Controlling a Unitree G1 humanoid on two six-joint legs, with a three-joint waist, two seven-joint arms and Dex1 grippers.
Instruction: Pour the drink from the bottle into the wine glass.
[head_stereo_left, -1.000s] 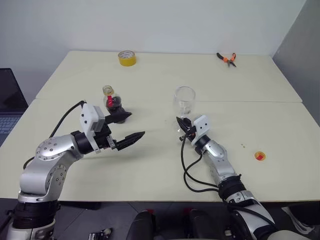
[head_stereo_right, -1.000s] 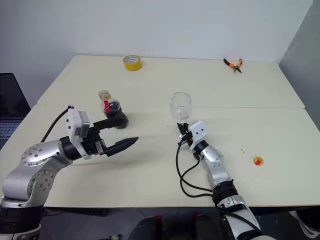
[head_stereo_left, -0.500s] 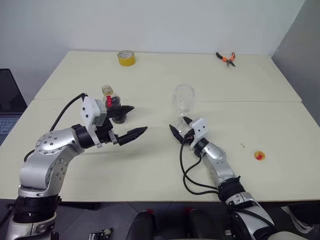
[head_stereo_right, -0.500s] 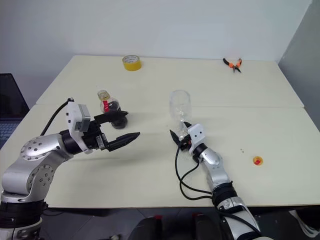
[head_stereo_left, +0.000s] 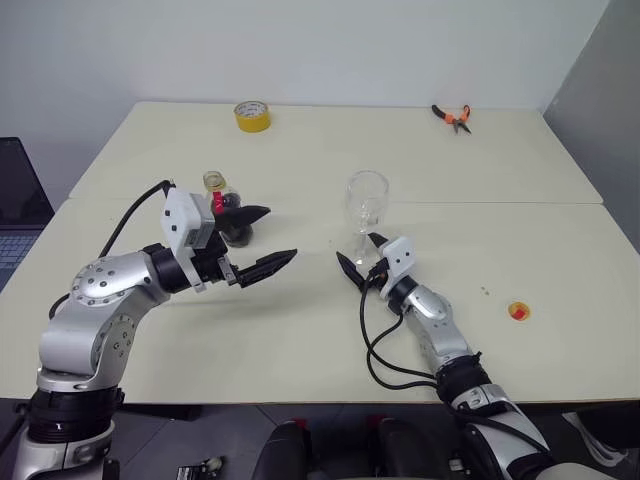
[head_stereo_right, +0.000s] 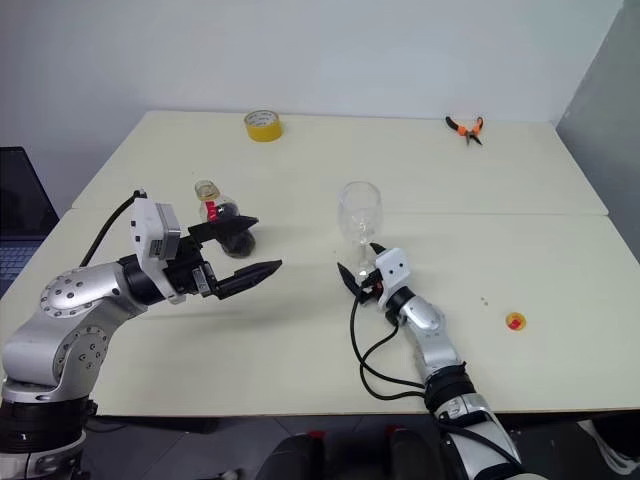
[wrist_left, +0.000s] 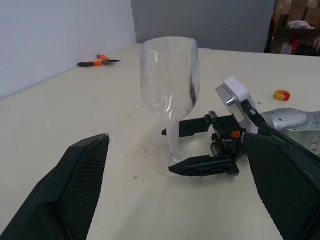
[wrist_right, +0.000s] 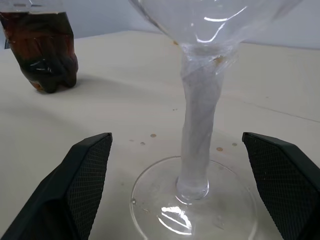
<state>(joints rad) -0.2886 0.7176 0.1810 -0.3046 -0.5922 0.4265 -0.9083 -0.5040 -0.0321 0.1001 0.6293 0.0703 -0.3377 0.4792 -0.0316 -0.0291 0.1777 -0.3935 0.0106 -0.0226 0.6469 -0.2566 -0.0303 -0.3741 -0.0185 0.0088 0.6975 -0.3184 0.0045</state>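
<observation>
Flanking the wine glass (head_stereo_left: 367, 203) stem, my right hand (head_stereo_left: 358, 259) gapes wide, fingers apart from it; left hand (head_stereo_left: 262, 241) wide beside the bottle (head_stereo_left: 226, 213) on the counter (head_stereo_left: 300, 330).

Clear wine glass (head_stereo_left: 367, 203), dark brown drink (head_stereo_left: 235, 222), seemingly red-labelled bottle (head_stereo_left: 226, 209)

Wine glass (head_stereo_left: 367, 205) upright, empty, mid counter (head_stereo_left: 300, 330). Bottle (head_stereo_left: 226, 214) upright w/ dark drink (wrist_right: 45, 52), cap off, well apart, to its left.
</observation>
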